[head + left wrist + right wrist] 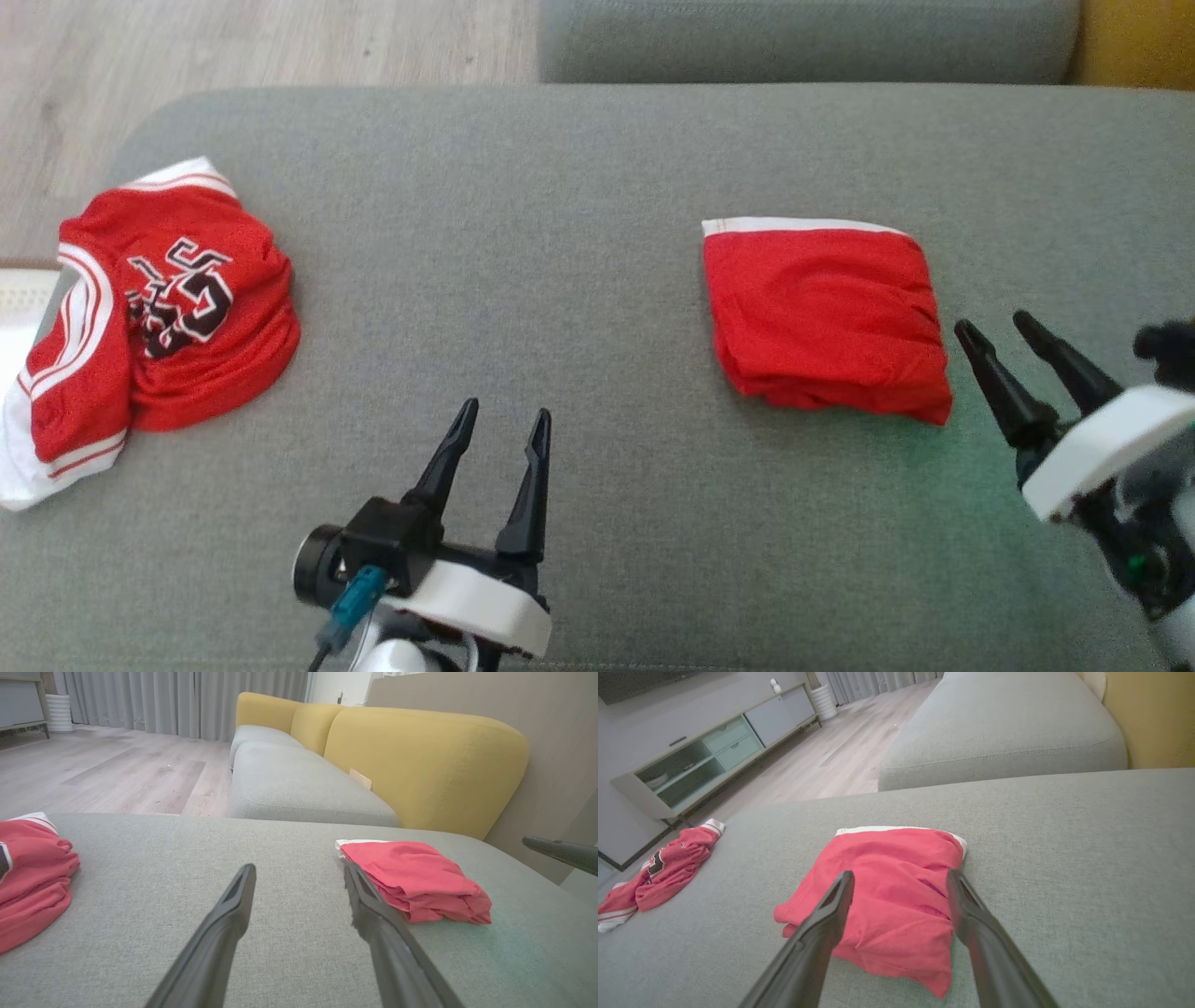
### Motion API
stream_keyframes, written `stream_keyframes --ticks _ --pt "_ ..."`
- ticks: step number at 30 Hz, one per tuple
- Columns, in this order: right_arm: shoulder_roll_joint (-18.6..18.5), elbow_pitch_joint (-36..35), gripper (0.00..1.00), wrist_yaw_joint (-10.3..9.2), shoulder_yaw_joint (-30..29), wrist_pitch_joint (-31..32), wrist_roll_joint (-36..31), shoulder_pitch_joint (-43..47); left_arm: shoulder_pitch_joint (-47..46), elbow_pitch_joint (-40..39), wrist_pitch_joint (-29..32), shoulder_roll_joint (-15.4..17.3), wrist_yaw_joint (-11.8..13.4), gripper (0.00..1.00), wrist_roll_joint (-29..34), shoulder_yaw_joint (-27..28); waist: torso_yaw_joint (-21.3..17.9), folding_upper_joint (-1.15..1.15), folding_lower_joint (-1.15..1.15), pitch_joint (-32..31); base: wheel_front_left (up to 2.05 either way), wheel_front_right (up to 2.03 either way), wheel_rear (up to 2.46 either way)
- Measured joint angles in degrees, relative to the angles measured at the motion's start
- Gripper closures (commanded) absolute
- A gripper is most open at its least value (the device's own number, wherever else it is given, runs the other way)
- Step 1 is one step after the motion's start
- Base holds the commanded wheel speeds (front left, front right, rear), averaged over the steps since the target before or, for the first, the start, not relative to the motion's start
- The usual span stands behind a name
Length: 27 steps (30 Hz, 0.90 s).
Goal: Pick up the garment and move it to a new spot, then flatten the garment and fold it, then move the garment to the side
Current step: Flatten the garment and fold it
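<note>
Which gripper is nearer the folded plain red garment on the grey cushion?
Right. The right gripper hangs open just off the right edge of the folded plain red garment, not touching; the left gripper is well to its left.

Folded garment [826, 317], right: thin red cloth, matt, soft creases, white band along the far edge.
Jersey [159, 317], far left: red cloth with a slight sheen, white striped trim, flat black/white printed lettering.
Seat cushion [560, 187]: grey coarse-weave upholstery, matt, visibly textured.
Backrest [420, 760]: yellow fabric, finer weave, matt.
Floor [117, 774]: pale wood-grain planks, satin finish.
Left gripper [506, 409] and right gripper [991, 323]: fingers [529, 485] matt black plastic, smooth. White housing [476, 602] behind the left one: smooth plastic, semi-gloss.
</note>
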Motion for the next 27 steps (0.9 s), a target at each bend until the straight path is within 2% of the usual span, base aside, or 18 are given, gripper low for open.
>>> stream_keyframes --ticks 6,10,13,20,27 --pt "6.44 -1.76 0.0 0.0 -5.91 -2.99 -6.57 7.65 3.37 -0.93 0.0 0.02 0.67 0.0 -0.18 3.1 -1.48 0.0 0.0 -2.97 0.0 0.0 0.0" --pt "11.84 -2.07 0.0 0.0 -8.35 -7.26 -12.38 12.65 8.47 -2.36 0.01 0.19 1.41 0.0 -0.16 6.72 -3.33 0.0 0.0 -5.97 0.0 0.0 0.0" --pt "14.69 -2.92 0.0 0.0 -8.22 -10.43 -13.34 14.11 9.93 -3.39 0.01 0.19 1.88 0.0 -0.11 9.03 -4.42 0.0 0.0 -7.42 0.0 0.0 0.0" --pt "17.13 -0.89 0.0 0.0 -7.88 -16.72 -17.71 16.69 13.78 -5.01 0.01 0.2 2.85 0.0 0.51 12.49 -6.14 0.0 0.0 -10.26 0.0 0.0 0.0" --pt "17.53 3.8 0.0 0.0 -7.43 -19.96 -25.37 17.01 17.43 -5.89 0.01 0.21 2.81 0.0 1.97 15.0 -7.8 0.0 0.0 -12.74 0.0 0.0 0.0"
